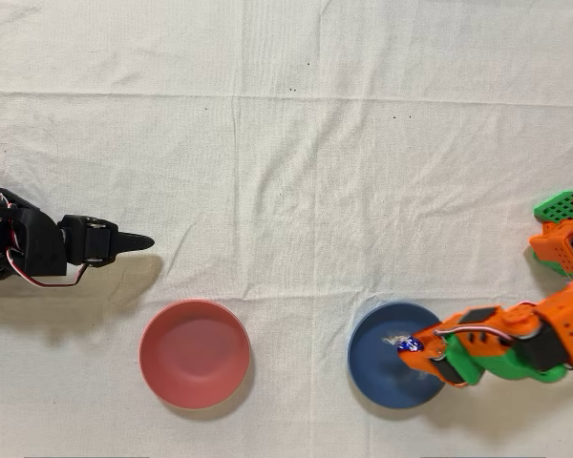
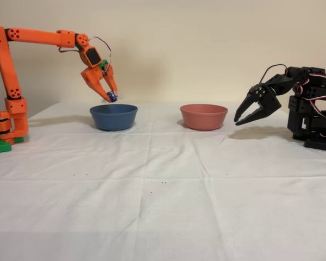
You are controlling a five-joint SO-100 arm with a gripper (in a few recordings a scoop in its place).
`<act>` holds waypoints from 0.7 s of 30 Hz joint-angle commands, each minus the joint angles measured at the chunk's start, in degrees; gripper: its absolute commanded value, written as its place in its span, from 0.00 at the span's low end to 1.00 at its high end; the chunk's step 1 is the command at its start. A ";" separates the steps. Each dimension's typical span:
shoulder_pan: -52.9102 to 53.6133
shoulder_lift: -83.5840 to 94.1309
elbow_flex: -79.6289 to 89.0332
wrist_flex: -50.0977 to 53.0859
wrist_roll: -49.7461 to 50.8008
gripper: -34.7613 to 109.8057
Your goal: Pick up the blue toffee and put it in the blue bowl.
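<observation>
Above the blue bowl [image 2: 113,117] hangs the blue toffee [image 2: 112,97], pinched between the tips of the orange gripper [image 2: 110,95]. Its jaws are clamped on the candy, which is up in the air, not touching the bowl. From overhead, the toffee [image 1: 410,344] sits over the bowl's [image 1: 382,372] right side. A pink bowl [image 2: 204,116] stands well apart on the white cloth [image 2: 163,190]. The black arm [image 2: 293,106] is idle.

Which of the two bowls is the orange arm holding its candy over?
The blue bowl; the tool hangs above it gripping the blue toffee. The pink-red bowl sits apart.
</observation>
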 commanded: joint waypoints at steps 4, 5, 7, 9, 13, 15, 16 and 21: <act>-0.26 -2.11 -6.50 -0.53 -0.79 0.29; -0.18 -2.37 -6.77 -0.53 -0.88 0.29; 0.09 -2.37 -6.77 -0.53 -1.23 0.31; 0.18 -2.20 -6.24 -0.53 -1.67 0.33; 0.70 -1.41 -5.19 -0.44 -2.29 0.41; 0.97 -0.88 -5.01 -0.09 -2.55 0.44; 0.97 -0.62 -5.01 0.26 -2.81 0.46; 1.32 0.97 -4.48 1.23 -3.34 0.49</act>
